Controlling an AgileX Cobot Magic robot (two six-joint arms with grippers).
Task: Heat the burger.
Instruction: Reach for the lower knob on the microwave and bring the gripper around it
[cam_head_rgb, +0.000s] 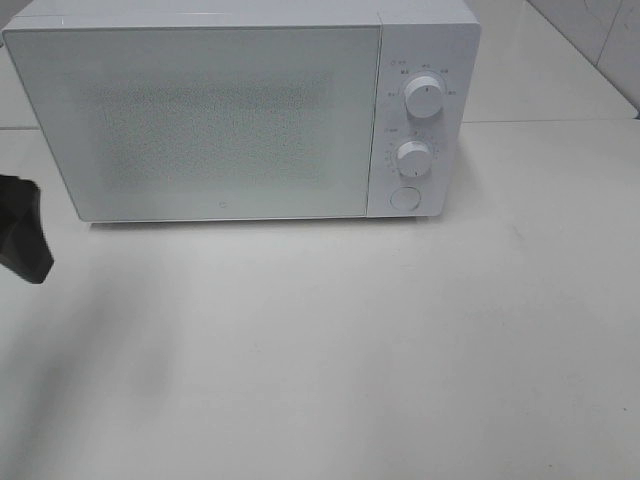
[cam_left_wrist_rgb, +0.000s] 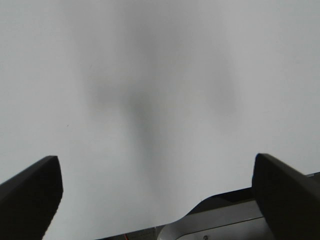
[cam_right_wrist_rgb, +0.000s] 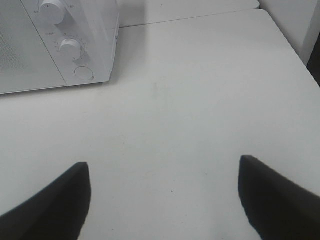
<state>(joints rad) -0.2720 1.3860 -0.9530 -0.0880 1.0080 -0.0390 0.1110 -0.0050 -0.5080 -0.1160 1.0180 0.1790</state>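
A white boxy microwave oven (cam_head_rgb: 215, 120) sits far back on the white table (cam_head_rgb: 350, 350), with its door shut. The left gripper (cam_left_wrist_rgb: 155, 165) and the right gripper (cam_right_wrist_rgb: 163, 165) are spread wide and hold nothing. I cannot tell where the burger is.

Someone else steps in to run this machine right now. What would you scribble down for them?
Left gripper: open, empty, over bare table.
Right gripper: open, empty, above the table.
Microwave: door shut, window frosted.
Burger: not visible in any view; cannot tell if it is inside.
Done: nothing that can be confirmed.
Left: locate the burger, make sure it is in the Microwave, set the knobs.
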